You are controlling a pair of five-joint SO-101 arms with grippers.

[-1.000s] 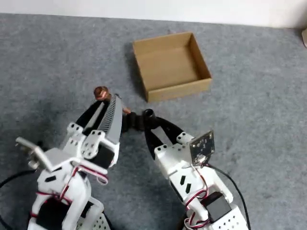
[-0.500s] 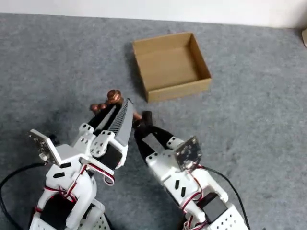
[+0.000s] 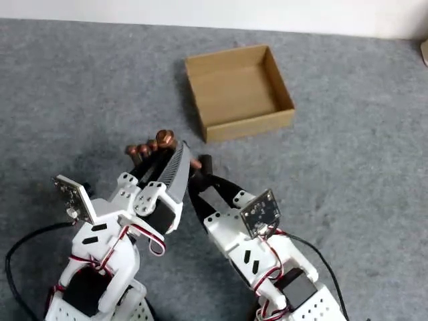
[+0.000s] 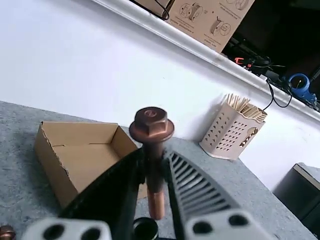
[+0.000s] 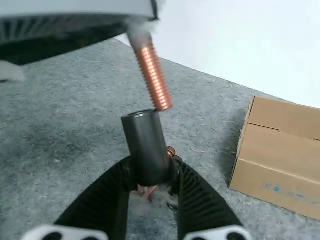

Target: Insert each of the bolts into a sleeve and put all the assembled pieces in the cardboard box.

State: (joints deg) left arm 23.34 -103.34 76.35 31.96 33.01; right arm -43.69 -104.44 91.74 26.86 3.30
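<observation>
My left pincer (image 4: 152,167) is clamped on a copper bolt (image 4: 151,127), head up, and my right pincer (image 5: 150,175) grips a dark sleeve (image 5: 145,145) upright — the bolt's threaded tip sits right at the sleeve's open mouth. The cardboard box (image 3: 251,125) stands near, beyond them on the grey counter (image 3: 361,147) — more bolts (image 3: 144,148) lie beside my left pincer

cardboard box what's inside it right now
Nothing that can be seen. From the high view the cardboard box has a bare brown floor with no assembled pieces on it. Its near wall covers a thin strip of the floor just behind it.
</observation>
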